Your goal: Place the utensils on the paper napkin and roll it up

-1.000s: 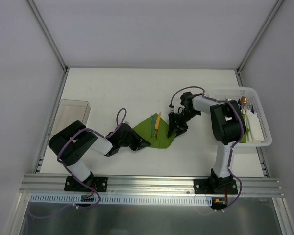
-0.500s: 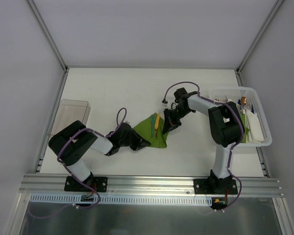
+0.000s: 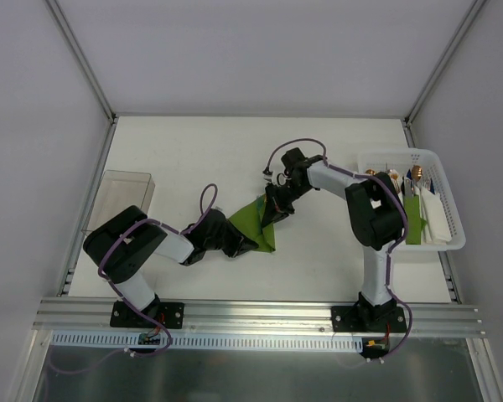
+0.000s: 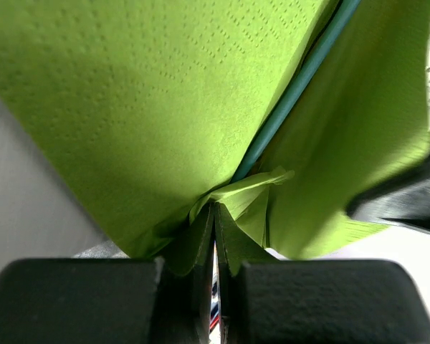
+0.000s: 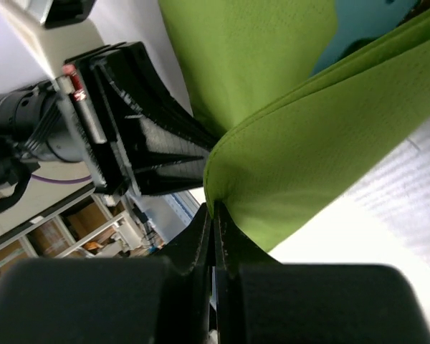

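The olive-green paper napkin [image 3: 253, 224] lies mid-table, folded over on itself. My left gripper [image 3: 248, 244] is shut on its near left corner; in the left wrist view the paper [image 4: 129, 107] bunches between the closed jaws [image 4: 215, 215]. My right gripper [image 3: 271, 213] is shut on the napkin's right edge [image 5: 308, 158], lifted and drawn leftward over the sheet, jaws [image 5: 213, 211] pressed together on the fold. A slim teal stick [image 4: 294, 93] runs along the crease inside the napkin. No orange-handled utensil shows on the napkin; the fold covers that spot.
A white basket [image 3: 453, 239] stands at the right with white paper sheets, a green sheet and copper-ended cutlery [image 3: 417, 174]. A clear plastic box [image 3: 121, 197] sits at the left edge. The enclosure's walls ring the white table.
My right gripper closed on the napkin's right edge and carried it left, folding the sheet over the orange utensil, which no longer shows. The left gripper stayed put.
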Available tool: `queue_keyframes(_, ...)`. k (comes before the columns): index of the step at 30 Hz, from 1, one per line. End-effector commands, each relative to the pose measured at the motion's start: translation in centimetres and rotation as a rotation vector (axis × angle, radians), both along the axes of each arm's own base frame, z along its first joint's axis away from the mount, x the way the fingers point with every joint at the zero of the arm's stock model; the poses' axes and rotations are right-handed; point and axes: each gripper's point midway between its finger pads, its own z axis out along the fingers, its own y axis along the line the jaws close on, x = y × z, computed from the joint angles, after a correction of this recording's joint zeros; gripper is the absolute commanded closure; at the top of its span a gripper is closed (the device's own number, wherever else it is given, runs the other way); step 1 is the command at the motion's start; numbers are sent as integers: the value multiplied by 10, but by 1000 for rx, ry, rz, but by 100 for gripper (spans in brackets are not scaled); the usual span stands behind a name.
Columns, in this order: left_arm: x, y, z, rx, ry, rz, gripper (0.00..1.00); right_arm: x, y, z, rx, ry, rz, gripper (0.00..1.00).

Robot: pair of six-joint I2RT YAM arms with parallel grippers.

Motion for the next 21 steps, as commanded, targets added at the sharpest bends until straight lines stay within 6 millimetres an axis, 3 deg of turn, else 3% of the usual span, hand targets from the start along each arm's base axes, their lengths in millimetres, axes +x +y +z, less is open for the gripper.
queue_keyframes(1,-2,14,-24,95,39,24,100,-2,16,3,28,78,-23,100)
queue_keyframes(12,-3,14,-24,92,40,21,100,0,35,-5,52,116,-42,100)
queue_keyframes(21,-1,14,-17,86,13,16,100,4,35,-23,18,146,-74,100)
